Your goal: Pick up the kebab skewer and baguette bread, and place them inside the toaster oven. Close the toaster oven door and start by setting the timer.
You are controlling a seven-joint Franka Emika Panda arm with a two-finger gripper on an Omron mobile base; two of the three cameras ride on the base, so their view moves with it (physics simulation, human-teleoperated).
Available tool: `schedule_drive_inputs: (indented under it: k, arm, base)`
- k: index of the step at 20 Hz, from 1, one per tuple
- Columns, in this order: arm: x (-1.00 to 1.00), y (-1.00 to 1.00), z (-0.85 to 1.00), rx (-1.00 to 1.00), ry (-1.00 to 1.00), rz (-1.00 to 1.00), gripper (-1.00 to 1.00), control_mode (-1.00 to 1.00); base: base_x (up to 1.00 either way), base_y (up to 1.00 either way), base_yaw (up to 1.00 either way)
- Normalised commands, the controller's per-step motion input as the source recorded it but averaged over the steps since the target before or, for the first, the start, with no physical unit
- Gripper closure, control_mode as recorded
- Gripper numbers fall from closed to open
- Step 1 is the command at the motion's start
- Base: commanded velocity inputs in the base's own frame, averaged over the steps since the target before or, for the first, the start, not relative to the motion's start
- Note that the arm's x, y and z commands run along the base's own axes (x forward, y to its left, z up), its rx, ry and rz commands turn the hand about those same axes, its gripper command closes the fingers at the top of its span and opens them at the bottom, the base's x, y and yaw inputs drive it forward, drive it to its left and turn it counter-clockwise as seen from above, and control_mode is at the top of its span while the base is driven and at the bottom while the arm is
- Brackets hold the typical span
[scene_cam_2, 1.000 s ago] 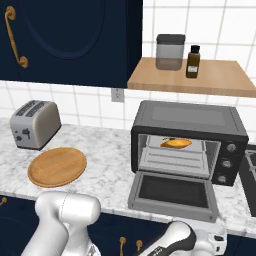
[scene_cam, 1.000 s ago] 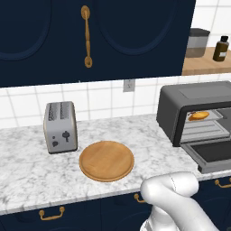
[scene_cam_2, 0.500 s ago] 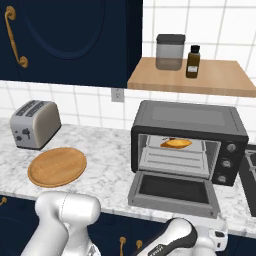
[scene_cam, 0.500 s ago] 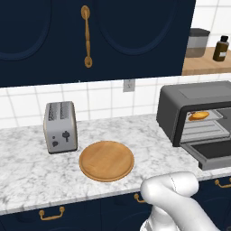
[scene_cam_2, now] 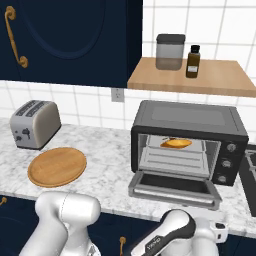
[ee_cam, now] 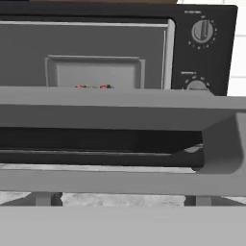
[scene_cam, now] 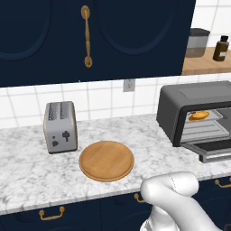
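The toaster oven [scene_cam_2: 187, 116] stands on the counter at the right. Its door [scene_cam_2: 175, 187] hangs open, tilted partway up. The baguette bread [scene_cam_2: 175, 143] lies on the inner rack and also shows golden through the oven's opening [scene_cam: 199, 116]. In the hand view the door [ee_cam: 120, 108] and its handle bar stretch across very close. Small red and green bits of the kebab skewer [ee_cam: 93, 87] peek over it from deep inside. Two knobs [ee_cam: 202, 31] sit on the panel at the right. My hand's white housing [scene_cam_2: 216, 233] hangs low before the door's front edge, its fingers hidden.
A silver two-slot toaster [scene_cam: 60, 127] and a round wooden board [scene_cam: 107, 160] sit on the marble counter to the left. Above the oven, a wooden shelf [scene_cam_2: 220, 80] carries a jar [scene_cam_2: 170, 51] and a dark bottle [scene_cam_2: 192, 61]. Navy cabinets hang overhead.
My forearm and hand have shifted only slightly low in front of the oven door. Oven, bread, toaster and board have not moved.
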Motion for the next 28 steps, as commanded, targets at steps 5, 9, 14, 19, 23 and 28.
schedule_drive_inputs:
  k: [5,9,14,19,23,28]
  arm:
    - [0.50,0.36,0.67,0.00,0.00,0.00,-1.00,-1.00]
    - [0.54,0.37,0.66,0.00,0.00,0.00,-1.00,-1.00]
    - [0.54,0.32,0.69,0.00,0.00,0.00,-1.00,-1.00]
    - [0.47,0.24,0.57,0.00,0.00,0.00,-1.00,-1.00]
    - [0.42,0.06,0.24,0.00,0.00,0.00,-1.00,-1.00]
    - [0.31,0.00,0.07,0.00,0.00,0.00,-1.00,-1.00]
  base:
    - [0.00,0.00,0.00]
    - [0.00,0.00,0.00]
    - [0.00,0.00,0.00]
    - [0.00,0.00,0.00]
    - [0.00,0.00,0.00]
    - [0.00,0.00,0.00]
